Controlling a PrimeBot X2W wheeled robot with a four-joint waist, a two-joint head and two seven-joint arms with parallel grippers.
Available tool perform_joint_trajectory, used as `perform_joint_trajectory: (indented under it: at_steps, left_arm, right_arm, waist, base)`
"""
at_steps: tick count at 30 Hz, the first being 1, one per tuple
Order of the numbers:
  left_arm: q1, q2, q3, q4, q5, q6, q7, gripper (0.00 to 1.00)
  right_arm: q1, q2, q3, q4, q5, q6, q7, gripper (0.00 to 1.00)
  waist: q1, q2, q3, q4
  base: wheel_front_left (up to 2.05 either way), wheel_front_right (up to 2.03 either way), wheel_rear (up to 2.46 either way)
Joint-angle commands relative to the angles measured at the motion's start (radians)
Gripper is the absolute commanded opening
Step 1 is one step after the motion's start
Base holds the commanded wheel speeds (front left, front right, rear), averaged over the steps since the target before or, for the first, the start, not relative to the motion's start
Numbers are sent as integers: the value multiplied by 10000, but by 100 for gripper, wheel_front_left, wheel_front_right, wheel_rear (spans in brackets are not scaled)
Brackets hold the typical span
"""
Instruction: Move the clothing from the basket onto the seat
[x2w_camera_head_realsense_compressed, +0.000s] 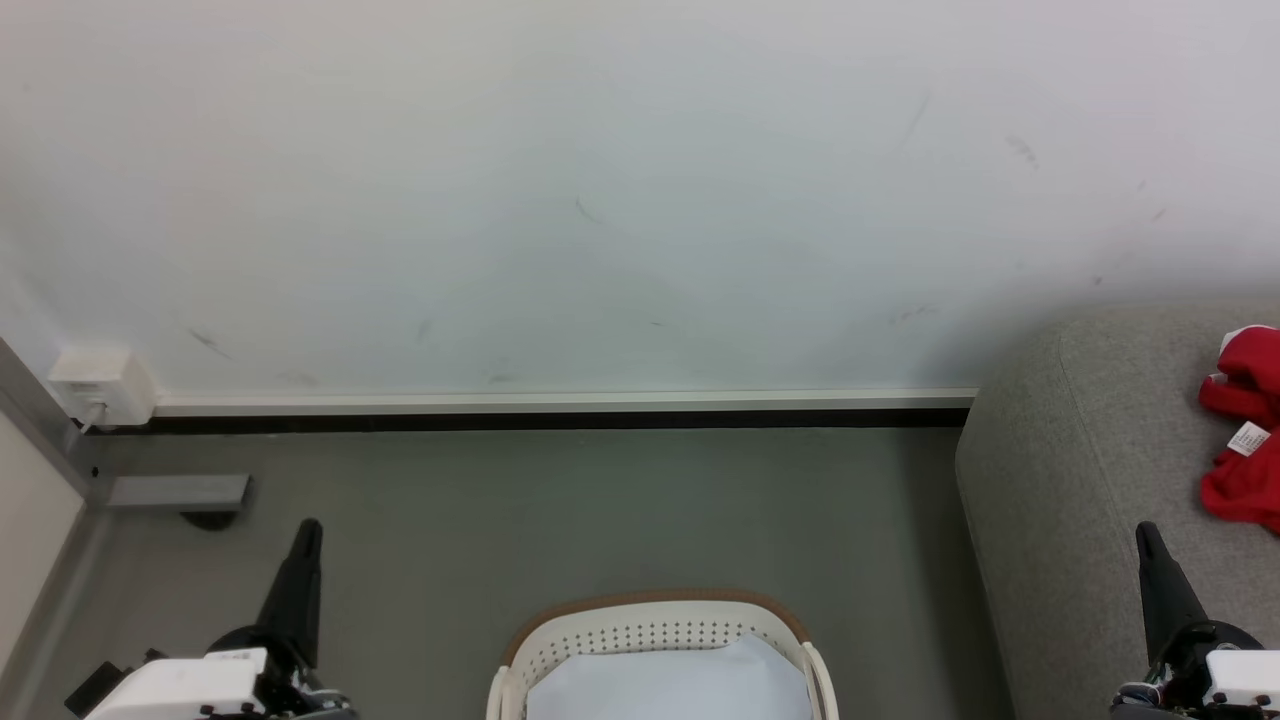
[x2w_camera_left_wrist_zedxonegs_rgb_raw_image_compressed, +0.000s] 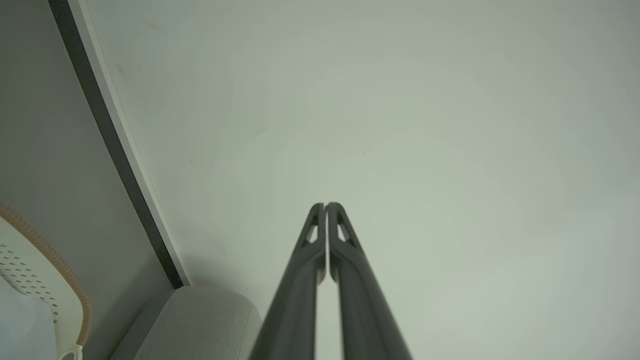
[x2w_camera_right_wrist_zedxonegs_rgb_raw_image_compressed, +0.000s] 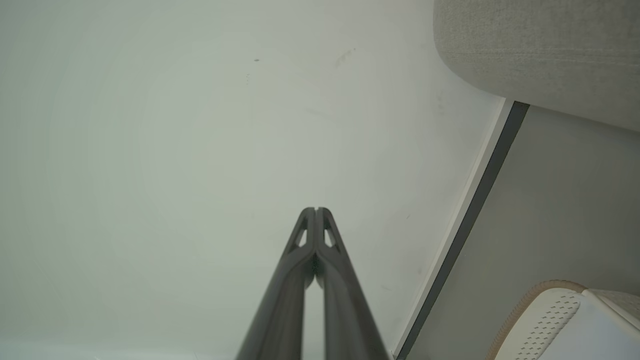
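Red clothing (x2w_camera_head_realsense_compressed: 1245, 430) with a small white tag lies bunched on the grey seat (x2w_camera_head_realsense_compressed: 1080, 480) at the right edge of the head view. The cream basket (x2w_camera_head_realsense_compressed: 655, 625) with a brown rim stands on the floor at the bottom centre; a pale bluish-white sheet (x2w_camera_head_realsense_compressed: 670, 685) lies in it. My left gripper (x2w_camera_head_realsense_compressed: 308, 528) points up at the lower left, shut and empty, left of the basket. My right gripper (x2w_camera_head_realsense_compressed: 1146, 532) stands shut and empty at the lower right, in front of the seat. The wrist views show the fingertips closed together on the left gripper (x2w_camera_left_wrist_zedxonegs_rgb_raw_image_compressed: 325, 205) and the right gripper (x2w_camera_right_wrist_zedxonegs_rgb_raw_image_compressed: 315, 210), both facing the wall.
A white wall with a baseboard (x2w_camera_head_realsense_compressed: 560, 405) runs behind the grey floor. A white socket box (x2w_camera_head_realsense_compressed: 100, 385) and a grey bracket (x2w_camera_head_realsense_compressed: 178, 492) sit at the far left. The basket rim (x2w_camera_left_wrist_zedxonegs_rgb_raw_image_compressed: 55, 270) and the seat corner (x2w_camera_left_wrist_zedxonegs_rgb_raw_image_compressed: 200, 320) show in the left wrist view.
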Motion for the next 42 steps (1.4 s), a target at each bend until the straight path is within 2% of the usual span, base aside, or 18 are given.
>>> perform_joint_trajectory:
  at_steps: [1,42]
  left_arm:
    - [-67,21,32,-25,-137,-24,46,0]
    - [-66,21,32,-24,-137,-24,45,0]
  right_arm:
    - [-77,-70,14,-42,37,-21,-46,0]
    - [-59,-165,127,-53,158,-21,-139,0]
  waist:
    - [0,-1,0,0]
    - [0,-1,0,0]
  base:
    - [0,0,0]
    - [0,0,0]
